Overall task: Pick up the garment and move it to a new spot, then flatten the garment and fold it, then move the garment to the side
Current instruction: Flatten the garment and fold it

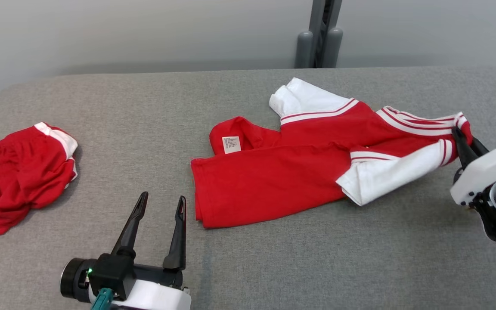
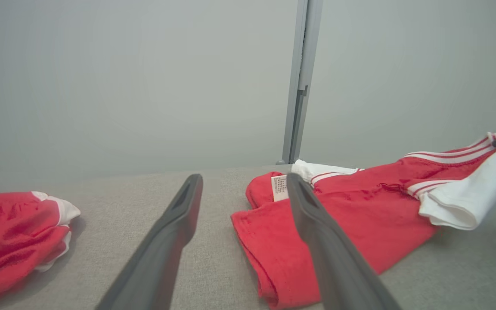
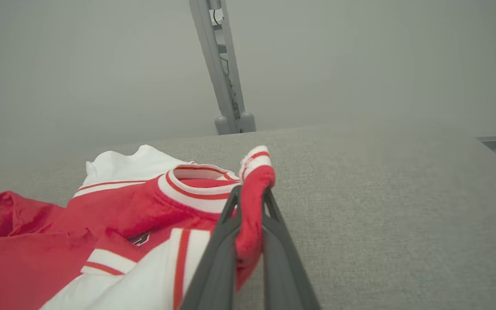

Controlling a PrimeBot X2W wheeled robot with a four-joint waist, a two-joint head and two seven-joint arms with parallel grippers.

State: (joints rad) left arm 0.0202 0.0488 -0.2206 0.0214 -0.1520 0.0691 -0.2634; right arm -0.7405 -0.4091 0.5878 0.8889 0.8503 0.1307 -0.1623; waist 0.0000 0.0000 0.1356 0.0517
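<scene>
Grey upholstered bench (image 1: pixel 248 267) runs from pale wall to front edge. Right of centre lies the garment (image 1: pixel 274 181), a red-and-white shirt, its right end raised by the right gripper (image 3: pixel 250 191), which the right wrist view shows clamped on red fabric beside the striped collar. A crumpled red heap (image 1: pixel 15 181) is cut off at the left edge. The left gripper (image 1: pixel 163 198) hovers spread and empty over bare bench; print on the label (image 1: pixel 231 144) is illegible.

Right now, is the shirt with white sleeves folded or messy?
Messy: the shirt lies rumpled on the table, one white sleeve flopped across it, its end pinched in the right gripper.
</scene>
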